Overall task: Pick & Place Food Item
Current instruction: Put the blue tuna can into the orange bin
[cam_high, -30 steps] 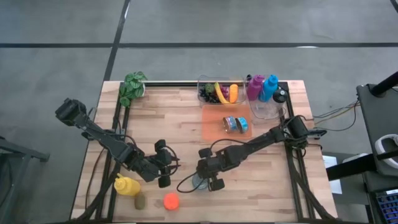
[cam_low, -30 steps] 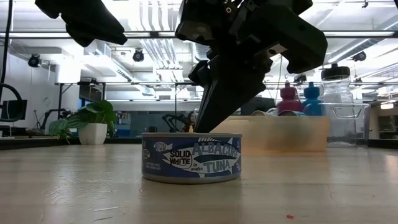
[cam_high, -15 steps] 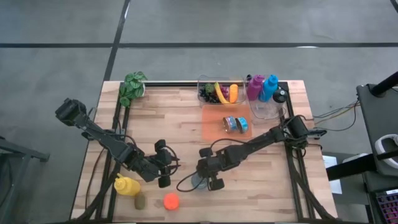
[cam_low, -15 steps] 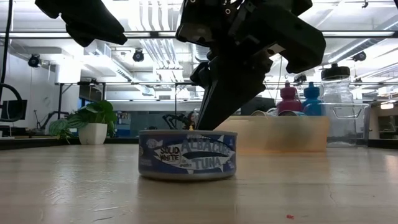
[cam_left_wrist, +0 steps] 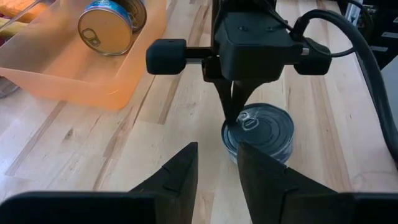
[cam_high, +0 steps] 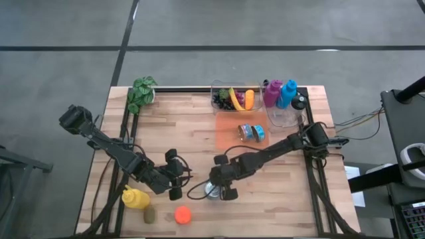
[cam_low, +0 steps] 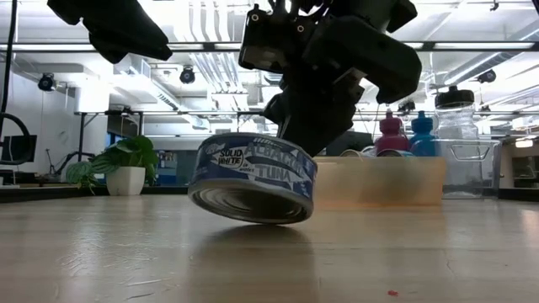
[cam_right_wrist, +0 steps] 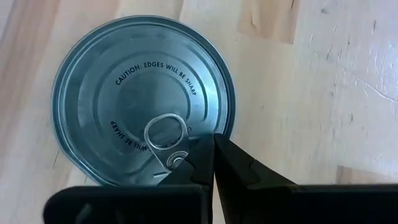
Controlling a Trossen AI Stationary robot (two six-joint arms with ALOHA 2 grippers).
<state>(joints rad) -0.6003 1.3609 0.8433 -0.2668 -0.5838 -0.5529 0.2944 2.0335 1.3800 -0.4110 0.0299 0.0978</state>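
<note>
A tuna can (cam_low: 253, 181) with a blue label is tipped up on its far edge on the wooden table near its front middle. It also shows in the high view (cam_high: 211, 192) and the right wrist view (cam_right_wrist: 140, 99), its pull-tab lid up. My right gripper (cam_right_wrist: 214, 158) is shut, presses on its rim and also shows in the high view (cam_high: 217, 188). My left gripper (cam_high: 184, 176) waits open just left of the can, and its fingers (cam_left_wrist: 180, 177) point at it. An orange tray (cam_high: 229, 136) farther back holds two more cans (cam_high: 251, 133). My right gripper presses on the can's rim (cam_right_wrist: 225, 134) beside the pull tab, its fingertips shut together. The fingers (cam_left_wrist: 231, 102) come from above, pointing down. The can is tipped below them, its far edge on the table as far as the low view shows.
A clear bin of fruit (cam_high: 234, 98), bottles (cam_high: 280, 93) and a clear jar (cam_high: 285, 116) stand at the back right, a potted plant (cam_high: 141, 93) at the back left. A yellow bottle (cam_high: 135, 198), a brown fruit (cam_high: 150, 214) and an orange ball (cam_high: 182, 214) lie front left.
My right gripper has tipped up the tuna can. The can stood flat on the table a second ago; it then tipped and its near side has come off the table, tilted, with part of its underside showing.
</note>
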